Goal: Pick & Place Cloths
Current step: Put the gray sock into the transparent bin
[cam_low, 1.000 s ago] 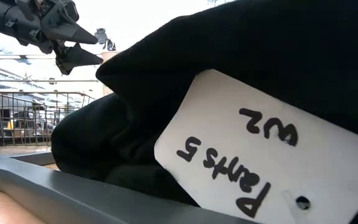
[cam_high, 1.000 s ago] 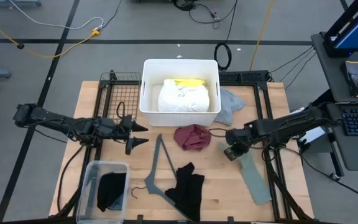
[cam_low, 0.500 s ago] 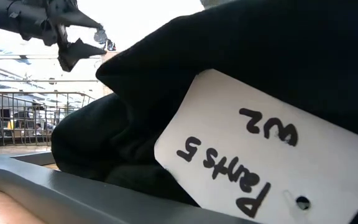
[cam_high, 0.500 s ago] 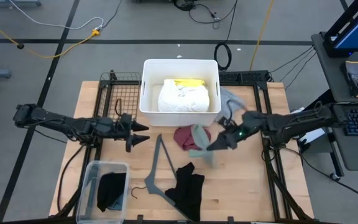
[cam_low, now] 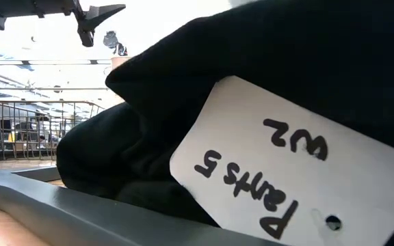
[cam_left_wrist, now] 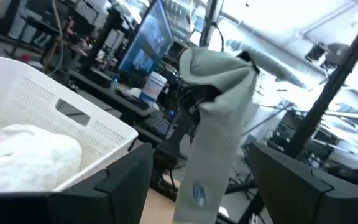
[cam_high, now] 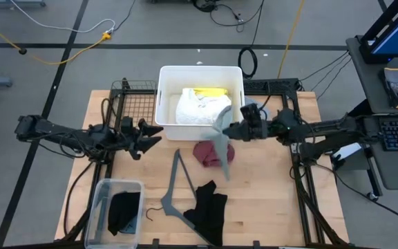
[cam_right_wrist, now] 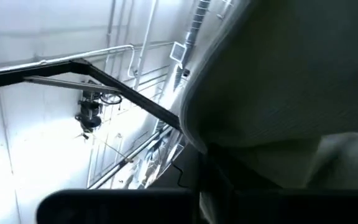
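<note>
At three o'clock of the rigid white plastic bin point(cam_high: 200, 72), the right gripper point(cam_high: 235, 130) clamps a limp sage-green cloth point(cam_high: 222, 142), dangling in a long ribbed strip; the left gripper point(cam_high: 152, 139) hovers parted.

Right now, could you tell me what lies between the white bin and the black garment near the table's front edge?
In the high view, the maroon cloth and the grey hanger lie between the white bin and the black garment.
</note>
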Controlling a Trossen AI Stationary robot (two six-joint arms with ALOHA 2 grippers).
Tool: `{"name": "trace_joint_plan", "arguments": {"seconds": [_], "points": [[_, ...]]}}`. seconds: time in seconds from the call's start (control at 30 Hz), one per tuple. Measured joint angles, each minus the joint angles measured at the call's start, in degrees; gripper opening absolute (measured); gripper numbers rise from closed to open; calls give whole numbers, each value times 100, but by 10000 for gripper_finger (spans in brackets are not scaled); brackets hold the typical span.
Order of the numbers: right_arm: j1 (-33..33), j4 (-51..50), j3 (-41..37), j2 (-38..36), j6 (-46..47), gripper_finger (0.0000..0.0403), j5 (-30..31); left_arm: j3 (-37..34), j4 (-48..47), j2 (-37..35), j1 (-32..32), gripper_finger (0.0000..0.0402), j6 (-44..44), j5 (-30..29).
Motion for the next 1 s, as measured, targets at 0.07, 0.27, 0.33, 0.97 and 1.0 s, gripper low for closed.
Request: {"name": "trace_joint_plan", "arguments": {"seconds": [0.07,0.27,0.33,0.97,1.0], "points": [[-53,2,312,216,-105,0,-37,1,242,149,4,271,-18,-99],[-302,-61,1303,931,-390,0,-436,282,570,715,2,271,-133,-53],[-373,-113,1579,1138,-397,0,-574,454,564,918,-2,271,-23,42],[-490,-211,2283,2034,-182,0,-925,2212,516,2431,-114,271,1331,920],[-483,-217,2284,2035,-182,0,-932,2220,517,2475,-114,271,1336,865]]}}
